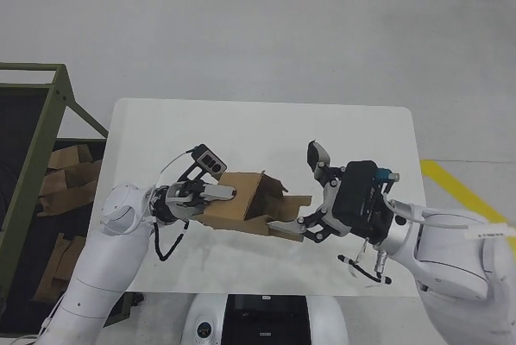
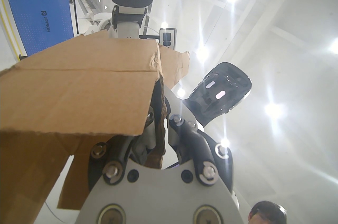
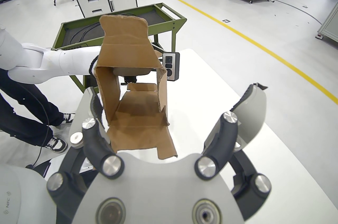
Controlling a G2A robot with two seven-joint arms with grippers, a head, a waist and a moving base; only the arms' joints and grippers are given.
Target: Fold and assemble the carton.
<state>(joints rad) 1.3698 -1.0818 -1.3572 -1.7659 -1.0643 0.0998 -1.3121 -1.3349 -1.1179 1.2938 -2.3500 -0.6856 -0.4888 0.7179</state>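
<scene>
Left gripper (image 1: pixel 213 193) sits at one end of the brown cardboard carton (image 1: pixel 245 203), its fingers (image 2: pixel 221 93) shut with a carton wall pinched between them. That carton is on its side in the air above the middle of the white counter (image 1: pixel 267 129), both ends open, flaps sticking out. Right gripper (image 1: pixel 303 194) is wide open at the other end, one finger (image 3: pixel 92 103) just beside a carton wall.
</scene>
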